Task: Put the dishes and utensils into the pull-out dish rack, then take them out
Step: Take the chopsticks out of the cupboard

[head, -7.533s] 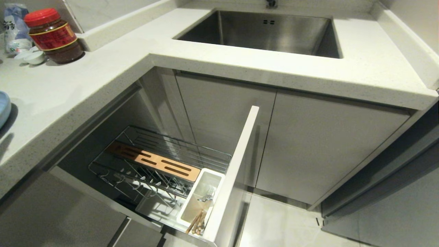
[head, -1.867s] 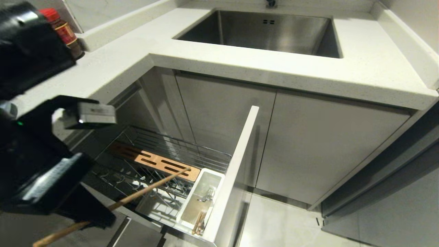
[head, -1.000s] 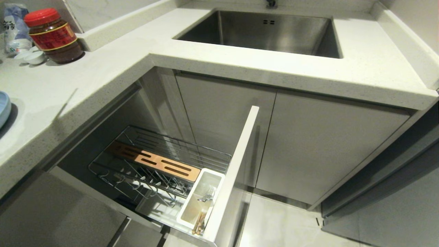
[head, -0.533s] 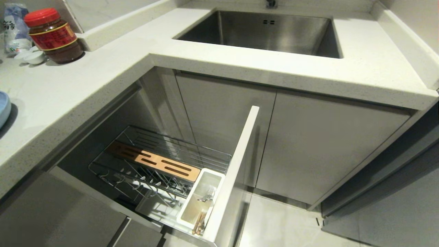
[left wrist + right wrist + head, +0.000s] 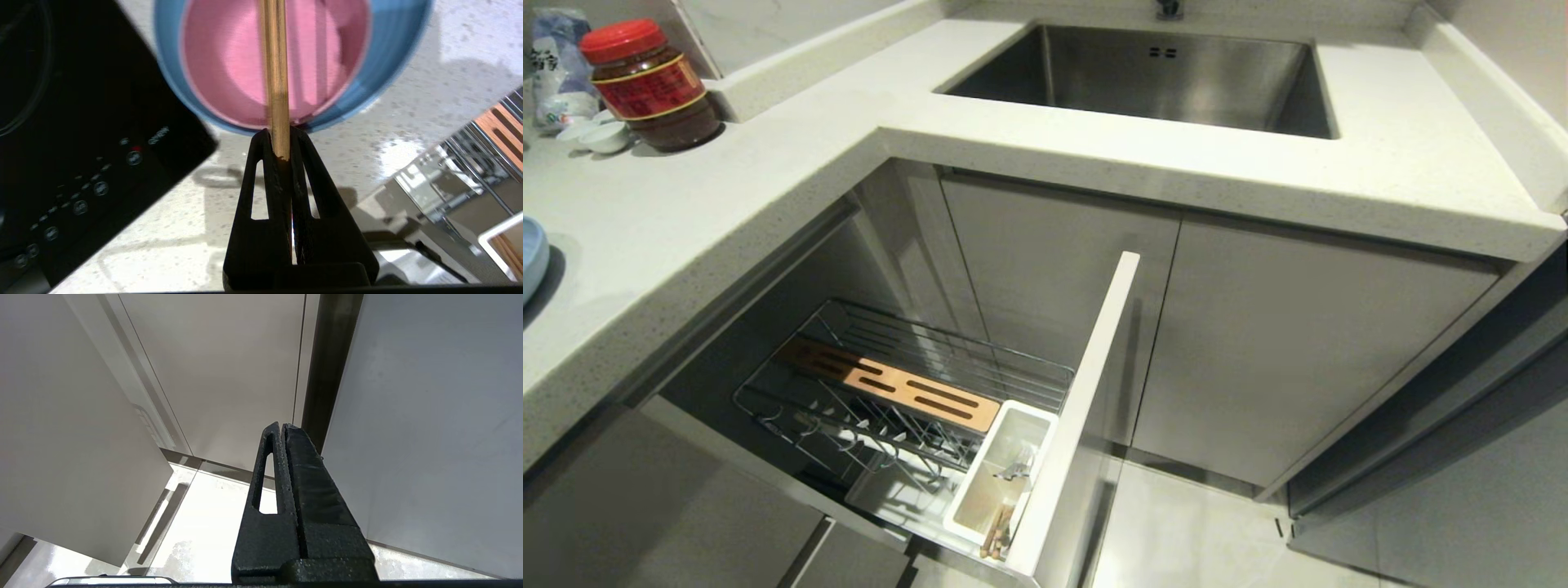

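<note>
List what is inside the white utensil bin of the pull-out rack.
In the white utensil bin, a silver fork and the ends of wooden chopsticks show. The bin's near wall hides their lower parts.

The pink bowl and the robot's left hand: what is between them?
In the left wrist view, two chopsticks run from the left hand, which grips them, up across the pink bowl.

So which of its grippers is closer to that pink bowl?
The left gripper: shut on two chopsticks, it hangs just above the pink bowl. The right gripper is parked down by cabinet doors.
</note>
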`<state>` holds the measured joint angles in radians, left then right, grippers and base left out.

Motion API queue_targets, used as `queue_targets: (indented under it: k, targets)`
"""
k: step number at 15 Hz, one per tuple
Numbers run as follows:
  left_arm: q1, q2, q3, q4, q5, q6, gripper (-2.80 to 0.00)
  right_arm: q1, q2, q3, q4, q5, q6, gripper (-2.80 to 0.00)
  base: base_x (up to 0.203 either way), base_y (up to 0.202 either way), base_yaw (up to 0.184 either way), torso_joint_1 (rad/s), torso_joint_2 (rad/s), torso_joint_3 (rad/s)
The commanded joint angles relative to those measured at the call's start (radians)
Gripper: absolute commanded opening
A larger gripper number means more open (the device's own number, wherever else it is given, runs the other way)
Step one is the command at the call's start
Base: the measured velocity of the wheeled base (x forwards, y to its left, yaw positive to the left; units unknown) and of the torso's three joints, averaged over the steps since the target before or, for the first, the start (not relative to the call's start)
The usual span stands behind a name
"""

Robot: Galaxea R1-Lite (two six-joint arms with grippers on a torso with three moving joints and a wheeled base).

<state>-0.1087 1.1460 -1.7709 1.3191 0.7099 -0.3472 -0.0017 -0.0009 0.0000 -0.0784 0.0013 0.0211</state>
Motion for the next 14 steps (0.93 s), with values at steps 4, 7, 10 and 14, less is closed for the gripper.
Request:
queue_targets:
  k: [4,7,10,14]
  targets:
    - [0.038,0.078,-0.01,-0.018,-0.015,-0.001,-2.8,0.0,-0.001,0.026,-0.001,0.0,0.0,-2.8,0.0,0.0,0.0,0.0,0.0,0.0]
    - [0.06,0.099,-0.006,-0.071,-0.031,0.001,-2.8,0.0,-0.001,0.026,-0.001,0.0,0.0,-2.8,0.0,0.0,0.0,0.0,0.0,0.0]
    - [0.112,0.118,-0.007,-0.104,-0.078,0.041,-2.8,0.0,-0.001,0.026,-0.001,0.0,0.0,-2.8,0.0,0.0,0.0,0.0,0.0,0.0]
    - [0.146,0.132,-0.007,-0.117,-0.091,0.056,-2.8,0.0,-0.001,0.026,0.0,0.0,0.0,-2.8,0.0,0.0,0.0,0.0,0.0,0.0]
